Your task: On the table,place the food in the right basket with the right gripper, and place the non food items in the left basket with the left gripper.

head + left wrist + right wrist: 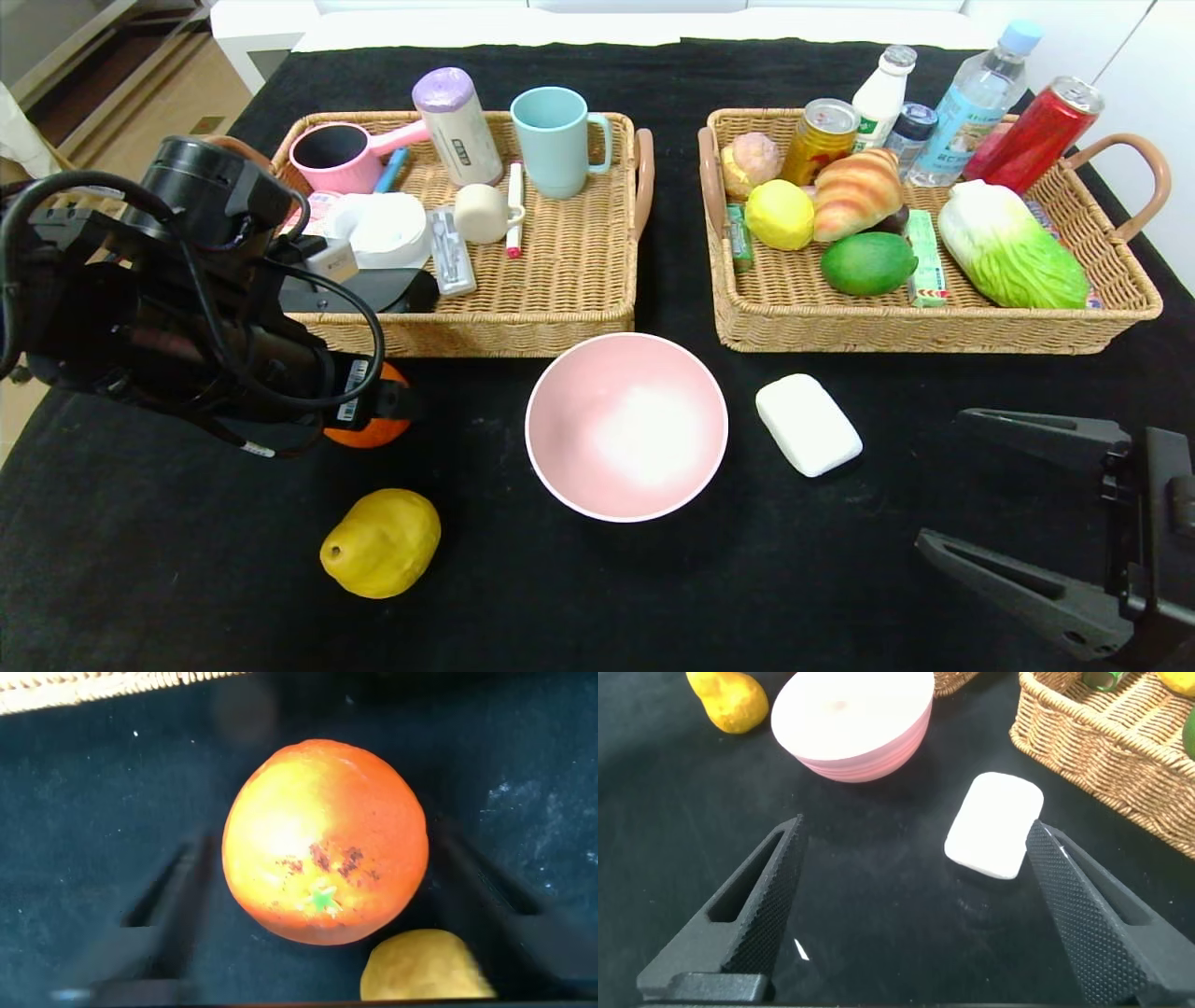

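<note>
the left gripper (322, 919) hangs over the orange (325, 840) at the left of the head view, just in front of the left basket (560, 289). in its wrist view the two fingers stand spread either side of the fruit, apart from its skin, so nothing is pinched yet. the orange is food, which the task assigns to the other arm.

the right gripper (910, 910) sits low in the lower right of the head view, fingers spread wide and empty, with the white bar (994, 823) just beyond its fingertips.

on the table (840, 560), the pink bowl (625, 427) stands upright at centre, the white bar right of it, and the yellow pear-shaped fruit (381, 542) lies lower left, near the orange. the croissant (857, 193) and green fruit (868, 263) already lie in the right basket (934, 327).

judging by looks, the orange is round, firm and fairly smooth, so it would likely roll or squirt out of an off-centre pinch; a hold across its widest middle seems safest. the bowl looks light, stiff and breakable, best taken by its rim. the bar looks slick and low, suited to a grip across its short sides.
</note>
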Tool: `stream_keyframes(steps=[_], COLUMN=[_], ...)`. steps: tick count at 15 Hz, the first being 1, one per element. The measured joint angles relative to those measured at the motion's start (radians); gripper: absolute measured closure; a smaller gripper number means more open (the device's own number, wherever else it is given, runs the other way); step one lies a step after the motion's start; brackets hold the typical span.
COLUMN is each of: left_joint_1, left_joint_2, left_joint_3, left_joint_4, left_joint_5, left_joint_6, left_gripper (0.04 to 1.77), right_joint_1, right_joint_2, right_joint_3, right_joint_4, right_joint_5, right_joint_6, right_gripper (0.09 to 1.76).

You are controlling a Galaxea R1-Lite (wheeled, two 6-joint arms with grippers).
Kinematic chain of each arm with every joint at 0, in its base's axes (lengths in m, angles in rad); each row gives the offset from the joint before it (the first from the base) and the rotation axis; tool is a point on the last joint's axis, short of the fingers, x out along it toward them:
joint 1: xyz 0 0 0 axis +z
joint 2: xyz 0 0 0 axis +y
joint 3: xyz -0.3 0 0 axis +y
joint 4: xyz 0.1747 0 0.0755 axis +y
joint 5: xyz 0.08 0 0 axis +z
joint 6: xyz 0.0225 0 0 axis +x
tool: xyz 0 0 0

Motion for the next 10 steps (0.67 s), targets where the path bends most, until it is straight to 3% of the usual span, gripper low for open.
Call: stream_keyframes(steps=[1, 3, 10], left_joint_1=[-0.001, -0.001, -0.004], left_joint_2=[0.001, 0.001, 0.0], left_joint_3=[0.001, 0.003, 0.011], left_joint_4=[0.001, 0.0, 0.0], left_joint_5=[0.0, 0.0, 0.0], left_joint_6=[0.001, 0.001, 0.002], left_gripper=[0.5, 0.62, 0.66], right_joint_1=[0.0, -0.001, -0.012], right_joint_2=[0.001, 0.003, 0.007], right_joint_3=[0.0, 0.0, 0.0], right_joint_4=[0.0, 0.0, 0.0], right_joint_5=[0.0, 0.0, 0.001], right_joint_6=[0.0, 0.0, 0.0], right_gripper=[0.14, 0.14, 0.14])
